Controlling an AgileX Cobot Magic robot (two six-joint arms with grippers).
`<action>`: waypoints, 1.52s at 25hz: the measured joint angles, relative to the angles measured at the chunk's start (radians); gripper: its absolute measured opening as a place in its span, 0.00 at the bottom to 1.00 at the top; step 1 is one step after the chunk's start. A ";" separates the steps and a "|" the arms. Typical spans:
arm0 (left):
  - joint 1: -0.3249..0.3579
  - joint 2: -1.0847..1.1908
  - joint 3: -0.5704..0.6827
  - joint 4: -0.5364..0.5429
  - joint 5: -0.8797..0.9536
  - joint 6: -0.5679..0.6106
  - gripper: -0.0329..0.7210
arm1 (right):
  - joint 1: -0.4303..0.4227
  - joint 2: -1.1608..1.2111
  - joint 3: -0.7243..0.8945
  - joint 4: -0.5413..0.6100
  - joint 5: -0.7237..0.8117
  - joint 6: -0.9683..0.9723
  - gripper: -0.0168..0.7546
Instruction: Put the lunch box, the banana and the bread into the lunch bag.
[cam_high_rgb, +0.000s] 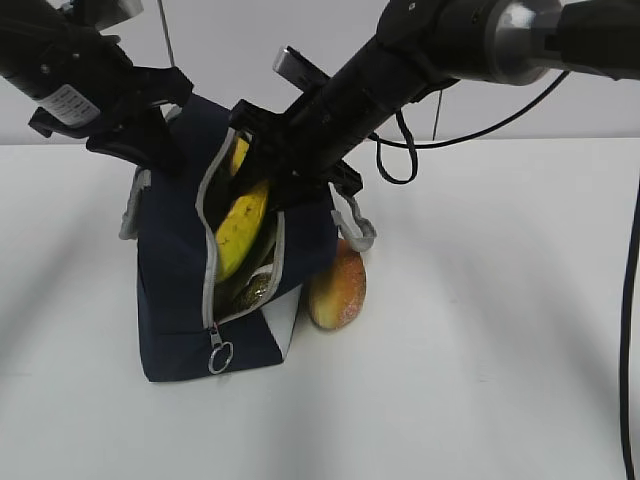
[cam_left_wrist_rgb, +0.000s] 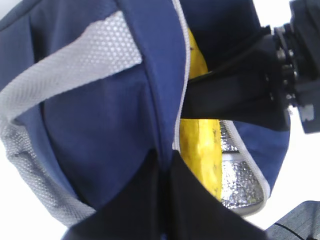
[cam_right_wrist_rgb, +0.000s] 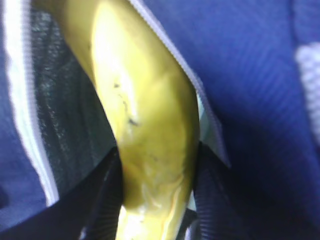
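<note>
Inside lunch bag (cam_high_rgb: 180, 300) — banana (cam_high_rgb: 243, 225) half-hidden

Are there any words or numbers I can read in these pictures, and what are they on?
White sticker on the left arm: it has dark print, but it is too small and blurred to read.
Lunch bag, banana, bread: no words, brand or numbers show on them.
Nothing else in any view carries readable text.

Centre-left of the exterior frame: lunch bag (cam_high_rgb: 175, 300) standing on table (cam_high_rgb: 480, 380). Inside its open zip, banana (cam_high_rgb: 240, 230), reaching toward the top. Just right of the bag, touching it, bread (cam_high_rgb: 338, 288) on the table.
</note>
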 joint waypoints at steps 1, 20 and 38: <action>0.000 0.000 0.000 0.000 0.000 0.000 0.04 | 0.000 0.000 0.000 0.005 -0.008 -0.004 0.42; 0.000 0.000 0.000 0.002 0.000 0.000 0.04 | 0.009 0.032 -0.006 0.120 0.031 -0.075 0.78; 0.000 0.000 0.000 0.001 0.004 0.000 0.04 | -0.013 -0.224 0.022 -0.177 0.200 -0.127 0.74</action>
